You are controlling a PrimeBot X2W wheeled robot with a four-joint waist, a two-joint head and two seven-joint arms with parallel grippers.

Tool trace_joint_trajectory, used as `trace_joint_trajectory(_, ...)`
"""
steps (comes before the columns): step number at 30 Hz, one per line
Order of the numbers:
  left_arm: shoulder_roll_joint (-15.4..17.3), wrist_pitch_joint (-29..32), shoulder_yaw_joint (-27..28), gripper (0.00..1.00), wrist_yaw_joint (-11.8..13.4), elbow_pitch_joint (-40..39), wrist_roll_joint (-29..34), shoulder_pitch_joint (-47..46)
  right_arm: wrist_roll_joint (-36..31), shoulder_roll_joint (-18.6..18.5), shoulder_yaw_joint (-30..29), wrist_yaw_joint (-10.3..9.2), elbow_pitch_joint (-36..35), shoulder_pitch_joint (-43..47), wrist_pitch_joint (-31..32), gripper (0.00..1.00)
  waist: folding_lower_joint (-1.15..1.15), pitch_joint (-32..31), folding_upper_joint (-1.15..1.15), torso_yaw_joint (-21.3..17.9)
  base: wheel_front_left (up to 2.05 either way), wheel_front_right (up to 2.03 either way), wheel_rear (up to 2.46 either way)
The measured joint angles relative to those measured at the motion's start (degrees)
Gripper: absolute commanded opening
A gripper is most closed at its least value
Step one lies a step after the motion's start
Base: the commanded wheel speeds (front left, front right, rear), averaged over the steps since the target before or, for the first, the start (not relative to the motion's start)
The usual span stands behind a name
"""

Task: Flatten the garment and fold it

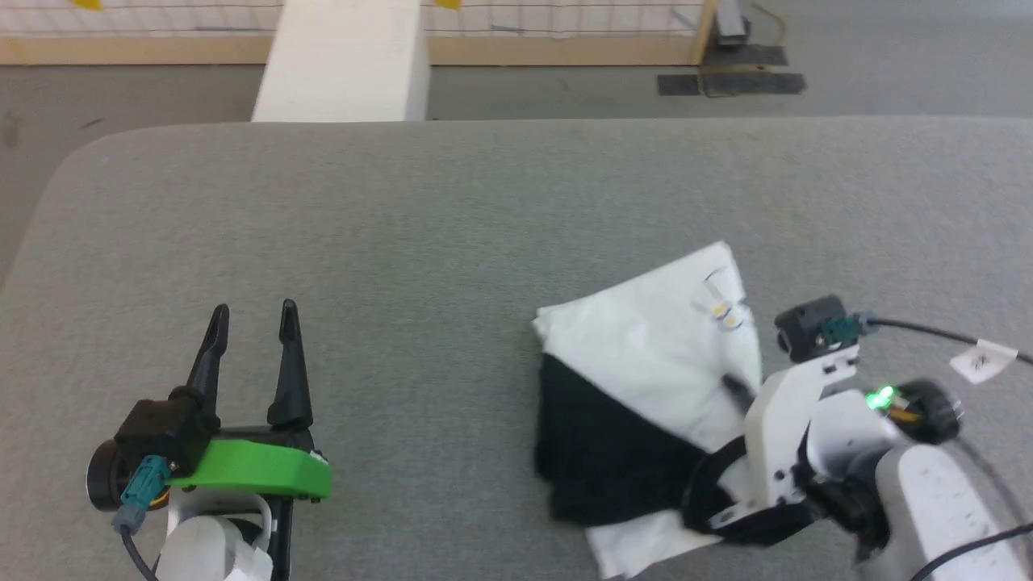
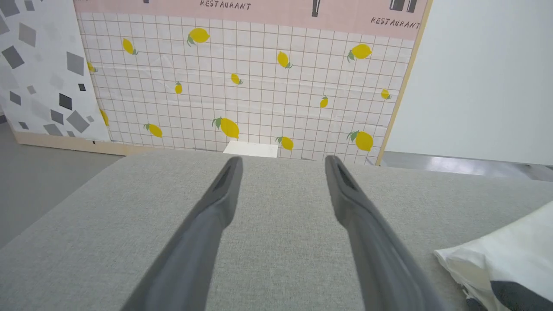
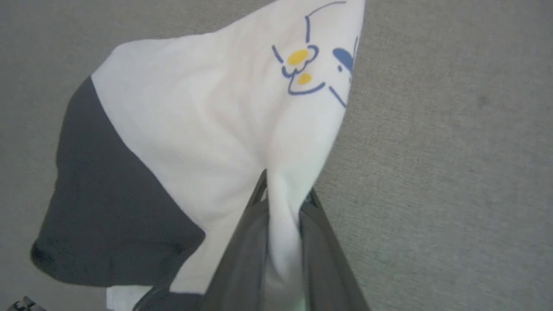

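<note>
white fold of garment [image 1: 646, 355] pinched by R gripper [image 3: 285, 196] | L gripper [image 1: 254, 311] held open, well apart, over grey table [image 1: 403, 226] | white block [image 1: 343, 64] seen beyond far edge

Grey cloth-covered worktop [image 1: 452, 210], one garment [image 1: 646, 347] lying on it.
Worktop: flat woven grey surface, far left corner rounded, far edge straight. Garment sits on the right half, close to the near edge, well apart from the left and far edges. Folded over itself, not flat. White panel uppermost, tapering to a point toward the far edge; small blue-and-yellow print near that point. Black part along its near left side. White flap shows from under the black, toward the near edge.
</note>
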Motion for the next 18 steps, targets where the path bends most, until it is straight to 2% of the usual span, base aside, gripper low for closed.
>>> trace_joint_trajectory(5,-0.1,0.0,-0.4,1.0,0.0,-1.3,0.5,-0.6,-6.0,-10.1,3.6,0.0,-1.1,-4.8,0.5,0.0,0.0,1.4,0.0,-3.8,0.0,0.0,0.0)
trace_joint_trajectory(10,0.1,0.0,-0.7,1.0,0.0,-2.6,1.1,-3.1,-9.2,-18.5,4.1,0.01,2.9,-10.8,-2.4,0.0,0.0,3.6,0.0,-8.4,0.0,0.0,0.0)
trace_joint_trajectory(14,0.8,0.0,-0.7,1.0,0.0,-3.7,1.7,-5.1,-11.0,-21.4,2.4,0.01,7.7,-15.3,-6.0,0.0,0.0,6.0,0.0,-11.7,0.0,0.0,0.0)
trace_joint_trajectory(18,2.0,0.0,-0.8,1.0,0.0,-4.3,3.0,-6.5,-13.3,-22.6,-0.3,0.01,12.6,-19.1,-9.7,0.0,0.0,9.2,0.0,-14.2,0.0,0.0,0.0)
